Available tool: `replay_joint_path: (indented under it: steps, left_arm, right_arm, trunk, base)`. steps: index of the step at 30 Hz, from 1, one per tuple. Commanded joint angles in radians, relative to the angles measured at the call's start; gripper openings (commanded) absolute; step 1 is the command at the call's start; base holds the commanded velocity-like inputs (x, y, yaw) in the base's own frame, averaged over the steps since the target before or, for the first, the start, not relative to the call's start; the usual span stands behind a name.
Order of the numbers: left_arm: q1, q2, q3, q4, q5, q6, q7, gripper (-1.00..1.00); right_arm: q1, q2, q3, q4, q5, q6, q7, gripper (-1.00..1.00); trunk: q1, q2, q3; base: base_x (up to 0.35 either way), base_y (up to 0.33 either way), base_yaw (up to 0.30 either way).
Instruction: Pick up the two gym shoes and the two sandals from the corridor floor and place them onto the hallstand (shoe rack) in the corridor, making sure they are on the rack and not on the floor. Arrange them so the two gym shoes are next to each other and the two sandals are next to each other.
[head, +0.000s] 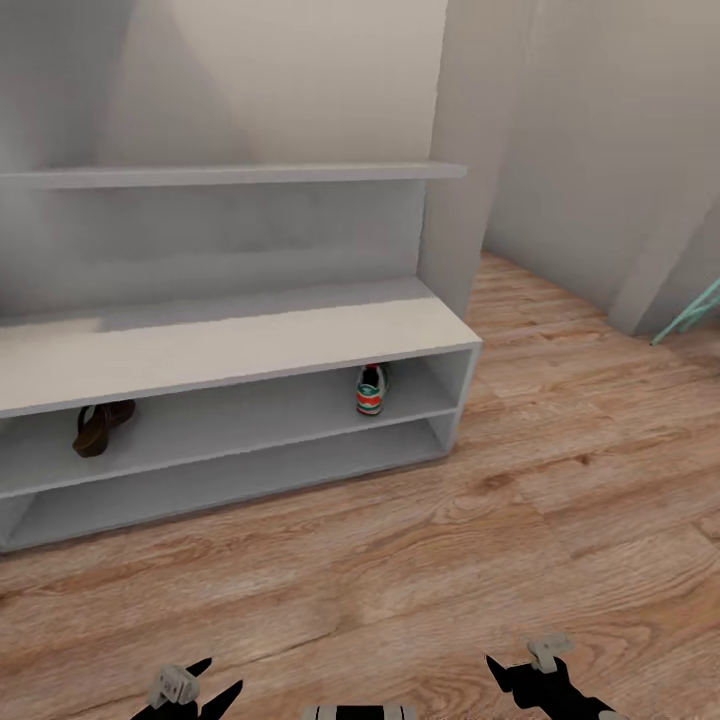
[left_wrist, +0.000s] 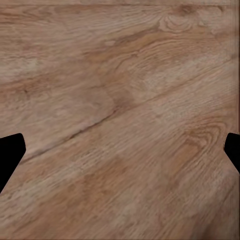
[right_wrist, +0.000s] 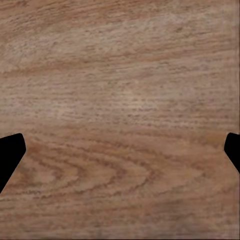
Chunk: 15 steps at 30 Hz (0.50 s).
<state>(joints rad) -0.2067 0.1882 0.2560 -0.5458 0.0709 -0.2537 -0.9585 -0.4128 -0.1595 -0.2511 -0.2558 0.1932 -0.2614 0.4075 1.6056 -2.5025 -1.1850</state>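
Head view: the pale grey hallstand (head: 250, 340) is seen against the wall, its bench top bare and a long wall shelf (head: 230, 175) fixed above it. On the upper of its two open shelves, one dark brown sandal (head: 102, 427) is seen toward the left end, lying tilted, and one cream-white gym shoe (head: 371, 390) with green stripes and a red-orange heel is set toward the right end, heel facing outward. The two are kept well apart, with empty shelf between them. The lower shelf is shown bare. The corridor floor (head: 400, 560) of light brown wood planks is spread in front of the rack and runs off to the right, where a thin teal object (head: 690, 312) is leaned near a grey wall. The left gripper (head: 190, 690) and the right gripper (head: 535, 675) are held low at the bottom edge of the picture, apart from the rack and clear of both shoes. In each wrist view, two black fingertips (left_wrist: 10, 155) (right_wrist: 10, 155) are seen spread wide at opposite edges, with nothing but wood grain between them: both pincers are released and nothing is grasped.
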Motion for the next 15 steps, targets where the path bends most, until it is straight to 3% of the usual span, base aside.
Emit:
replay_joint_path:
  steps: [1,15]
  left_arm:
    - [0.0,-0.001,0.002,0.003,0.001,-0.005,-0.003,1.0]
    - [0.0,-0.001,0.003,0.01,0.004,-0.005,0.009,1.0]
  right_arm:
    - [-0.001,0.0,-0.009,0.001,0.01,-0.004,0.005,1.0]
    - [0.0,0.0,-0.01,0.001,0.009,-0.005,0.004,1.0]
  trunk:
    - [0.0,0.0,-0.001]
    - [0.0,0.0,-0.001]
  base:
    - [0.0,0.0,-0.273]
    - [0.0,0.0,-0.273]
